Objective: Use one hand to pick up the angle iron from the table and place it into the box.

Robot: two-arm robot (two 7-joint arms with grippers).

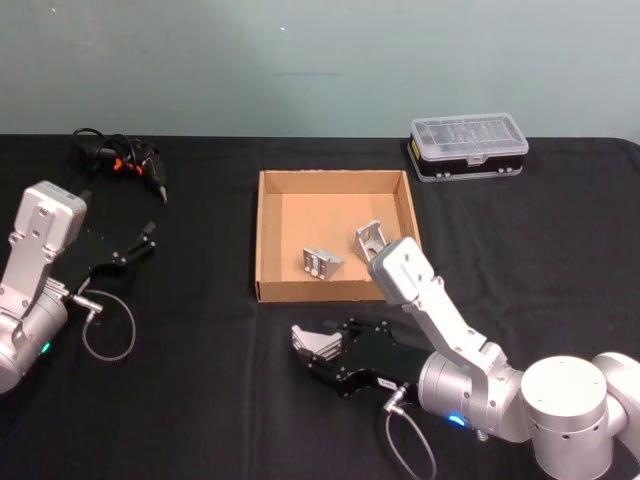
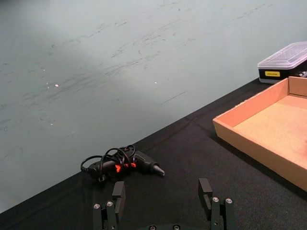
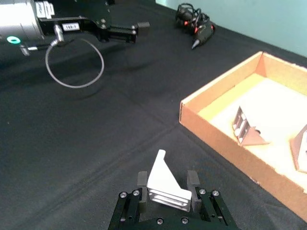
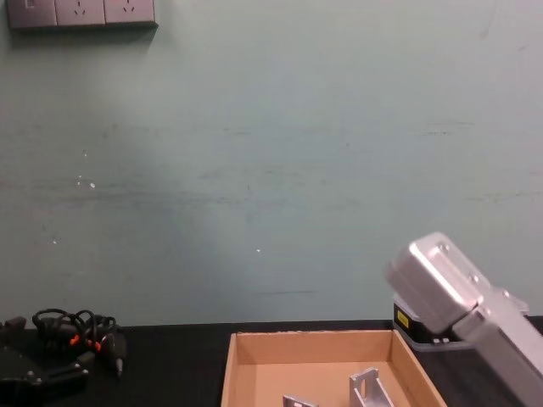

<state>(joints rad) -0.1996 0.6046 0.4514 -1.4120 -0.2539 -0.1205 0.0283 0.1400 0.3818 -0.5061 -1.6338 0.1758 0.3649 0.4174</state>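
Closest to the head camera, the right gripper (image 1: 303, 345) is seen low over the table (image 1: 190, 400), just in front of the box (image 1: 268, 240). A silver angle iron (image 1: 313, 343) is clamped between its fingers, outside the box, near the front wall. Two more angle irons (image 1: 320, 263) are lying inside on the box floor, the second one (image 1: 368, 240) off to the right. The left gripper (image 1: 140, 243) is parked at the left side of the table, jaws apart, nothing held. A tangled black cable tool (image 1: 125, 160) is spotted at the back left, and a small black case with clear lid (image 1: 468, 146) at the back right.

From the left wrist, the spread fingers (image 2: 207, 191) are shown empty, with the cable tool (image 2: 122, 164) ahead and the box corner (image 2: 249, 143) off to the side.

From the right wrist, the angle iron (image 3: 165, 184) is shown pinched between the two pads (image 3: 193, 179), the box (image 3: 216, 139) being close by.

In the chest view, the box (image 4: 318, 343) is seen side-on, with the right arm's silver link (image 4: 450, 288) raised beside it.
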